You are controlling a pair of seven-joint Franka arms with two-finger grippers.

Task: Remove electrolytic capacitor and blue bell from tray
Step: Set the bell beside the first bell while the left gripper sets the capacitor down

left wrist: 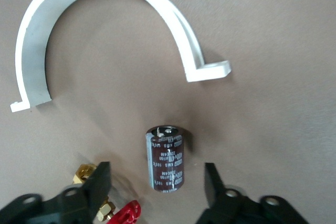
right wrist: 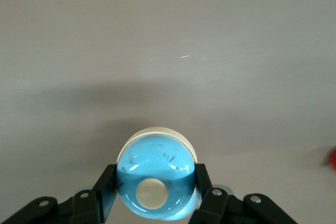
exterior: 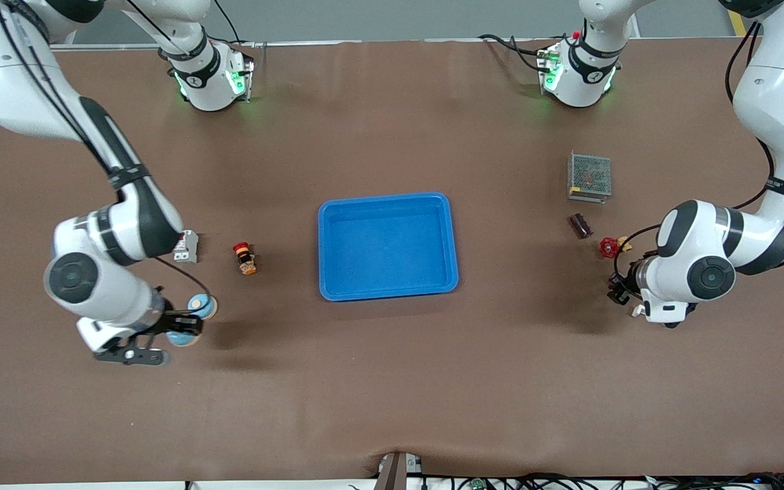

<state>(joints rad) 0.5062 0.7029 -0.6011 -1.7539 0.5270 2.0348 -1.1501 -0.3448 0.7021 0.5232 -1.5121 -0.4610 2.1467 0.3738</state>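
Nearest the front camera, the right hand is clamped on the blue bell, well above the surface at the right arm's end. In the right wrist view the fingers pinch the bell's dome on both flanks. That dome looks smooth and hard, so it may slip; a hold low on its widest part seems safest.

Farther back, the left hand stands open. In the left wrist view the capacitor lies on its side on the surface between the spread fingers, untouched by them, beside a red knob. It looks light, rigid and apt to roll; take it across the barrel.

The tray at mid-surface holds nothing.
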